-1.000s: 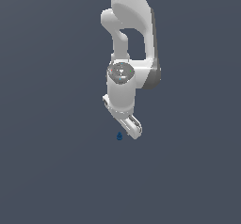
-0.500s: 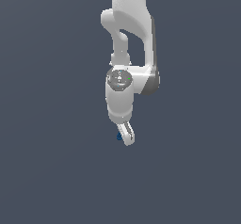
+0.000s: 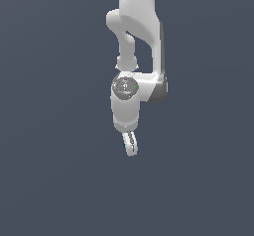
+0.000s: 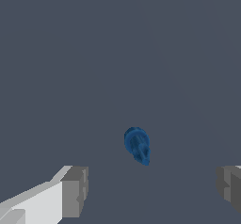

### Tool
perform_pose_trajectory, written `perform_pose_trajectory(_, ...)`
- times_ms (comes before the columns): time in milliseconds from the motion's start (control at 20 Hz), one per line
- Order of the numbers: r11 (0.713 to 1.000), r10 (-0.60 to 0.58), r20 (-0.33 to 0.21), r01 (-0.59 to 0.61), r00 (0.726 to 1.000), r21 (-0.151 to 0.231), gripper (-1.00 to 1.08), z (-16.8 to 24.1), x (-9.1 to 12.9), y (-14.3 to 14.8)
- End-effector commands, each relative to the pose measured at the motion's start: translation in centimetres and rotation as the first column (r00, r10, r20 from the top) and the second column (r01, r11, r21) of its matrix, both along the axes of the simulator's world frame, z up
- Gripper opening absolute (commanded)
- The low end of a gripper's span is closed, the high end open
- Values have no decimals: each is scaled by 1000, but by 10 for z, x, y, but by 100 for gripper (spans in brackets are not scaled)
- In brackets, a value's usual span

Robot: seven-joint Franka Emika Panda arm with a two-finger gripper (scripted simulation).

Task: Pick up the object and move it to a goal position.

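Observation:
The object (image 4: pixel 137 145) is a tiny dark-blue rounded lump lying on the flat grey floor. In the wrist view it sits between and a little beyond my two fingers, nearer the white-and-grey finger (image 4: pixel 70 192) than the other finger (image 4: pixel 230 186). My gripper (image 4: pixel 150 186) is open wide and empty, with nothing touching the pads. In the exterior view the white gripper (image 3: pixel 130 147) points straight down, seen edge-on, and the object is hidden behind it.
The white Panda arm (image 3: pixel 136 41) comes down from the top of the exterior view. A plain dark grey floor (image 3: pixel 54 180) lies all around it.
The wrist has turned and the gripper has swung toward the exterior view's left, over the object. The blue lump, visible beside the fingers before, is now hidden behind them in the exterior view.

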State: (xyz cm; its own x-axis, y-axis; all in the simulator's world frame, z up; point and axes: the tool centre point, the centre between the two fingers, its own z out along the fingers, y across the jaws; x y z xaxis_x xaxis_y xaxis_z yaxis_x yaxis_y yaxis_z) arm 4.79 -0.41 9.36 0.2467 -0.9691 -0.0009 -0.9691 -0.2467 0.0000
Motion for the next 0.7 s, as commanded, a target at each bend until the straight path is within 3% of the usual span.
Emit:
perform_pose_trajectory(0,1000,-15,0,15,1000,-1,100,-1,0,0)
perform_pose_trajectory(350,1000,-14,0,14,1000,-1,100,-7,0,0)
perform_pose_trajectory(650,1000,-18,0,18,1000,-1,100,-38,-1,-1)
